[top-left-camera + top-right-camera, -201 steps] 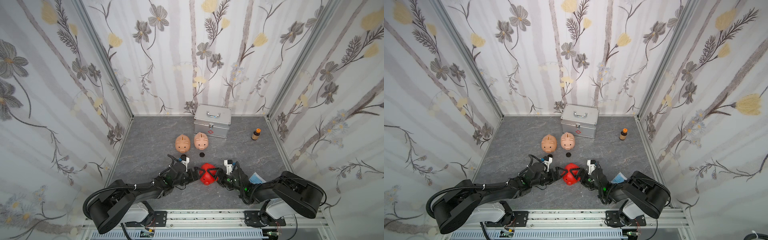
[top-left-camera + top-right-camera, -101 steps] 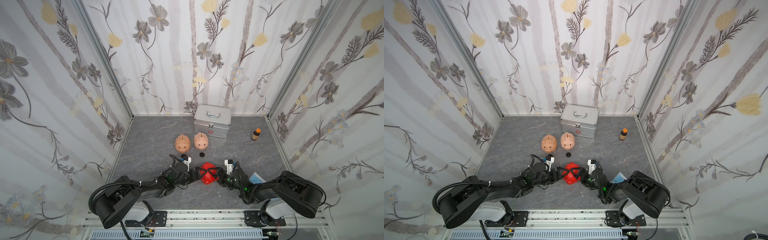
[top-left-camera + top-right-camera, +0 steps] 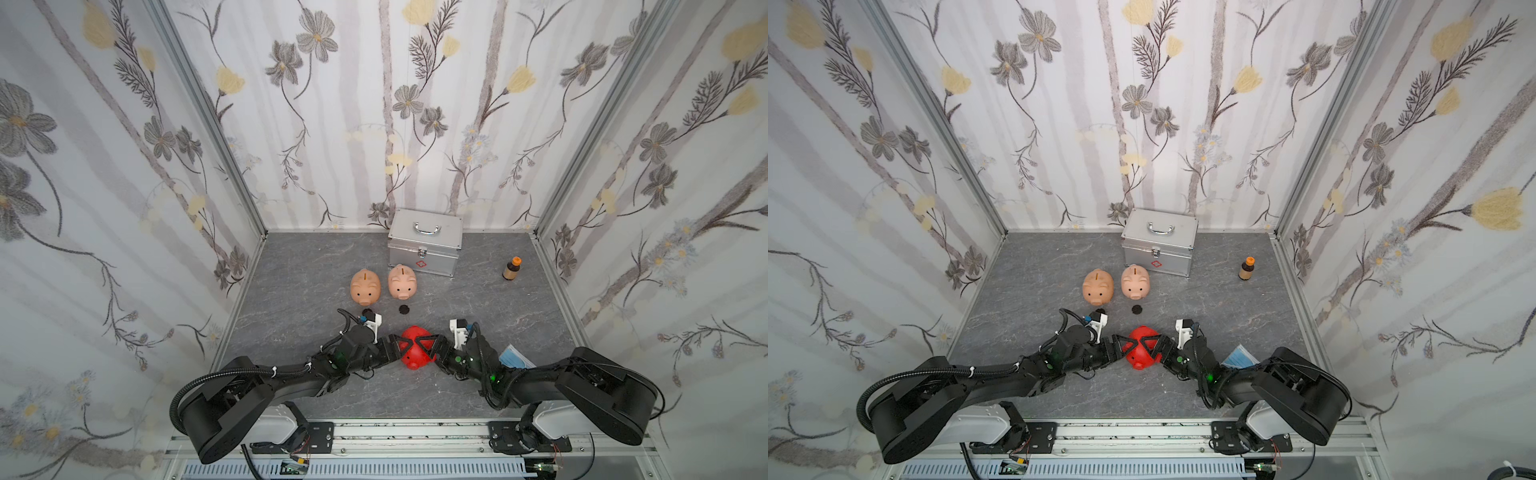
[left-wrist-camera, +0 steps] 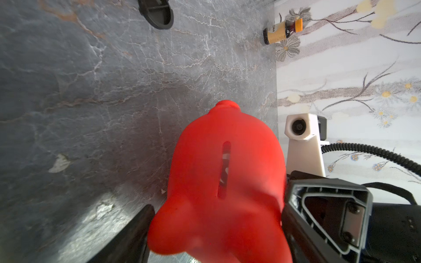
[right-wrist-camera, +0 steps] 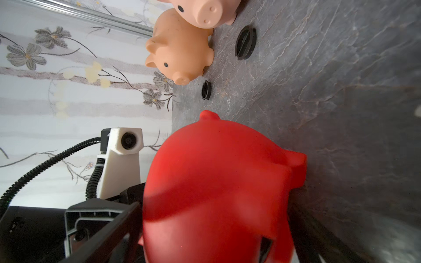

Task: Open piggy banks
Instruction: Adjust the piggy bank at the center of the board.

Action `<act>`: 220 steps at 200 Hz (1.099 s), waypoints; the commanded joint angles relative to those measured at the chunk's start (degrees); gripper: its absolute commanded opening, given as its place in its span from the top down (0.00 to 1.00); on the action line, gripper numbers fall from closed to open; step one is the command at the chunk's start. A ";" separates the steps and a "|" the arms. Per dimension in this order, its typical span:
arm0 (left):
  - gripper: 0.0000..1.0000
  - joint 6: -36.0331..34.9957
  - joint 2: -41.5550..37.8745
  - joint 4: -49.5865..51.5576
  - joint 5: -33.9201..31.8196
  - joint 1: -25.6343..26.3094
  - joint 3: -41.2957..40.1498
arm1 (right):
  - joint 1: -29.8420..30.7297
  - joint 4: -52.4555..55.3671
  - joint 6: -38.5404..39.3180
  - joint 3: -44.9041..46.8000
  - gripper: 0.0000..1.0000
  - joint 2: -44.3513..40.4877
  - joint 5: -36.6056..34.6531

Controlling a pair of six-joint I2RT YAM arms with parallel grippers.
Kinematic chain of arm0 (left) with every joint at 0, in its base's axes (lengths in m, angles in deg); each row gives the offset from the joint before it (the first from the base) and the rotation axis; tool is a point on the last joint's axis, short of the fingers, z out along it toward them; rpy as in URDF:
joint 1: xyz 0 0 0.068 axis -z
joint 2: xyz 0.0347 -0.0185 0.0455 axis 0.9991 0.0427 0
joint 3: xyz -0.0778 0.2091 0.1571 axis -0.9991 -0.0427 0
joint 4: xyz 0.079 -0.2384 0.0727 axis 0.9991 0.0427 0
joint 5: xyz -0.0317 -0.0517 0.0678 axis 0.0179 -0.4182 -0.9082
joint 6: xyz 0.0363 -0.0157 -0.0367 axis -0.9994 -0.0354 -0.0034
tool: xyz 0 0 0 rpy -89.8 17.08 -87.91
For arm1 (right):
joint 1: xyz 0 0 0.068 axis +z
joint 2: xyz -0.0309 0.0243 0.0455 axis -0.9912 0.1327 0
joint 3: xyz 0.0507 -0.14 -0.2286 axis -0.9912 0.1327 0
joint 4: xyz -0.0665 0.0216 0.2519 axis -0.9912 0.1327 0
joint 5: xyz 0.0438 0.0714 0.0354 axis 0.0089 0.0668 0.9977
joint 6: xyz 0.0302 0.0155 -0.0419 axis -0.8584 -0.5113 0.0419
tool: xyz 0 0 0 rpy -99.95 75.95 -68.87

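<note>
By the middle of the desk's (image 3: 299,282) front edge, the red piggy bank (image 3: 415,360) is caught between both arms. The left gripper (image 3: 400,348) meets it from the left edge's side, its two fingers pressed on opposite flanks of the pig, gripping it. In the left wrist view the coin slot faces the camera. The right gripper (image 3: 429,348) meets the same pig from the right edge's side, jaws spread wide around it. One finger lies flat on the red plastic, but I cannot tell whether the other touches, so I cannot say if it grips. I cannot tell either whether the pig rests on the desk.

A flat light blue packet (image 3: 515,358) lies beside the right arm, toward the right edge. Around the desk's middle, one black plug (image 3: 367,311) and another (image 3: 403,308) lie loose, each just in front of a snout. Behind them, close together, stand the orange-peach piggy bank (image 3: 365,287) and the pink-peach piggy bank (image 3: 402,282), upright, snouts toward the front edge. At the back edge stands a silver case (image 3: 424,243), and a brown bottle (image 3: 511,268) is upright near the back right corner.
</note>
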 commanded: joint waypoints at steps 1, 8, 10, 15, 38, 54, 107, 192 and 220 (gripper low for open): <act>0.23 -1.78 -1.11 2.35 -1.65 -0.02 1.27 | 0.50 5.93 3.09 -0.17 0.00 -4.90 -3.48; 0.23 -2.12 -1.39 3.12 -1.92 -0.03 1.53 | 0.68 7.91 3.86 -0.25 0.00 -6.92 -4.84; 0.23 -2.21 -1.48 3.30 -1.99 -0.03 1.49 | 0.75 8.80 4.06 -0.32 0.00 -7.47 -5.22; 0.23 -2.42 -1.85 3.83 -2.27 -0.02 1.70 | 0.87 10.96 4.64 -0.49 0.00 -8.84 -6.10; 0.23 -3.72 -2.47 7.81 -3.65 -0.02 2.90 | 1.55 22.26 6.31 -1.92 0.00 -14.78 -11.21; 0.22 -4.93 -2.49 10.86 -4.47 0.06 4.07 | 1.67 27.94 6.91 -1.72 0.00 -18.88 -14.92; 0.22 -9.31 -4.71 22.95 -9.68 1.25 9.56 | 1.67 44.13 11.78 -5.50 0.00 -30.14 -26.81; 0.22 -15.15 2.16 42.24 -20.96 7.26 24.71 | 1.67 52.94 18.43 -5.25 0.00 -45.23 -35.35; 0.22 -16.71 5.86 49.45 -25.47 9.61 31.37 | 1.63 54.89 18.70 -3.70 0.00 -50.15 -37.51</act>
